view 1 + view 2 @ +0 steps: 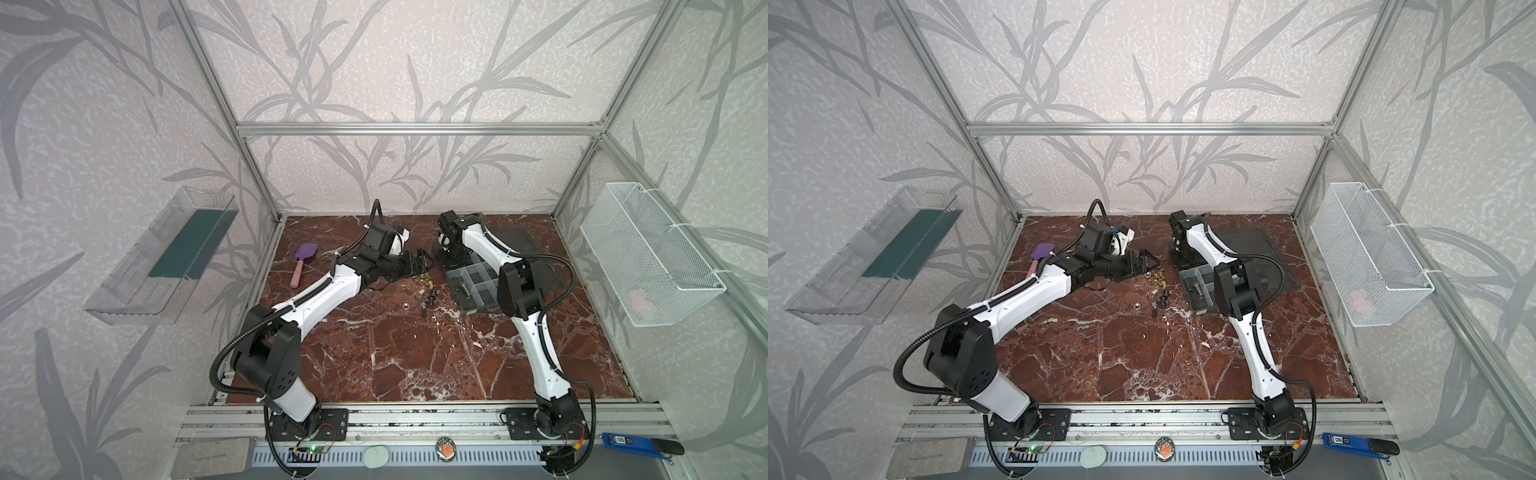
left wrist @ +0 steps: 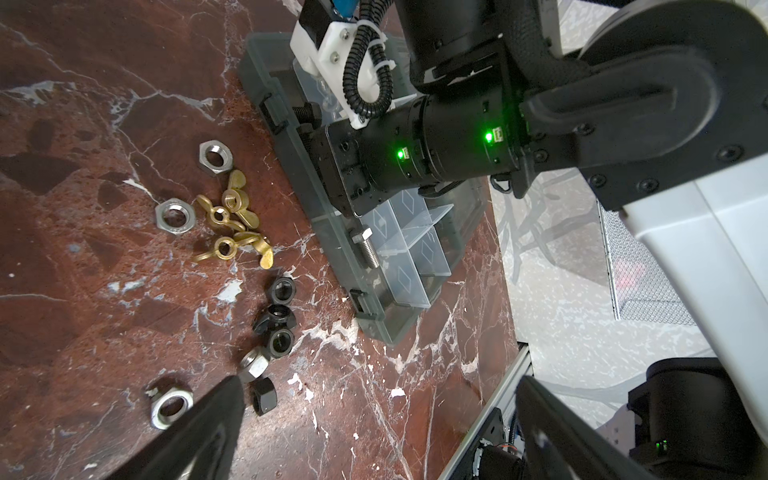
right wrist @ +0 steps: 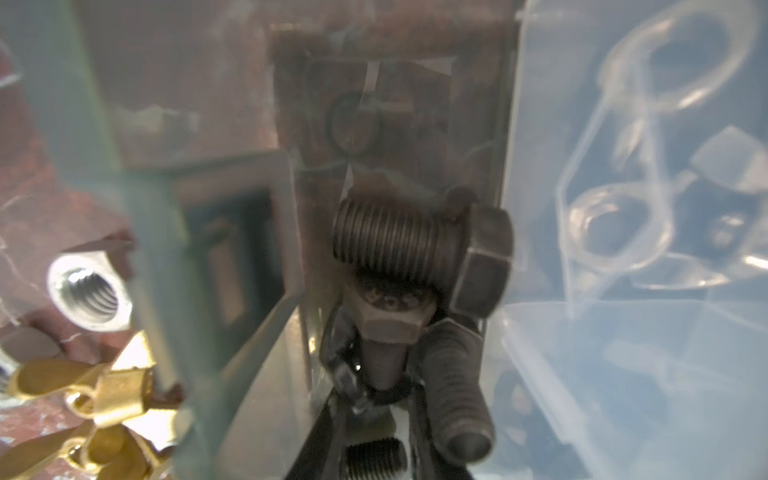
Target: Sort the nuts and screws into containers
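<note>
Mid-right in a top view, the right gripper (image 1: 448, 254) sits in the containers (image 1: 473, 277), a black screw (image 3: 388, 324) lengthwise between its jaws; grip unclear.

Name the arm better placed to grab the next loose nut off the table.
Left. The left gripper, open, hangs over the loose nuts, while the right gripper is down inside an organizer box compartment among black bolts.

My right pincer (image 3: 378, 374) has little room inside its compartment (image 3: 395, 137) of the organizer box (image 1: 478, 303) just right of the table's centre: dividers (image 2: 419, 226) and black screws (image 3: 395, 245) hem it. Nuts (image 2: 163, 219) litter the path beside the box; the near half is open.
</note>
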